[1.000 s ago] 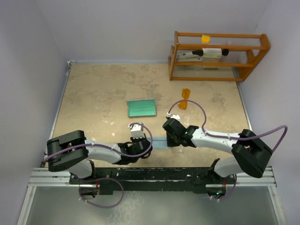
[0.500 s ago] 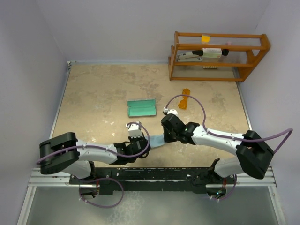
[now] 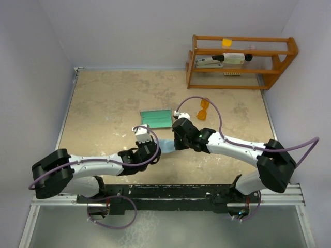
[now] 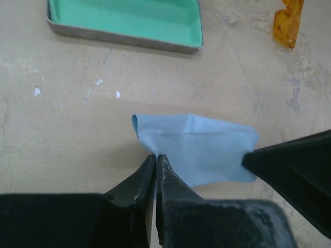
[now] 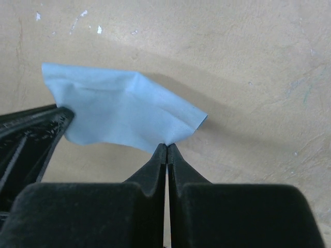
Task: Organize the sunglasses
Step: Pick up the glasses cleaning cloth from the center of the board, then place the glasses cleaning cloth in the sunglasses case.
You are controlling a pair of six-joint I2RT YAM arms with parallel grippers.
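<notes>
On the mottled beige table [image 3: 103, 103] before me lie an open grey case [image 3: 156, 119] with green lining, orange sunglasses [image 3: 203, 110] to its right, and a wooden rack [image 3: 240, 62] standing far right.

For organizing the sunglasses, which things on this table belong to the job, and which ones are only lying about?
Belong to the job:
- sunglasses
- open grey case
- blue cloth, pinched at opposite edges by the left claw and the right claw

Only lying about:
- wooden rack at the far right
- small yellow item on the rack
</notes>
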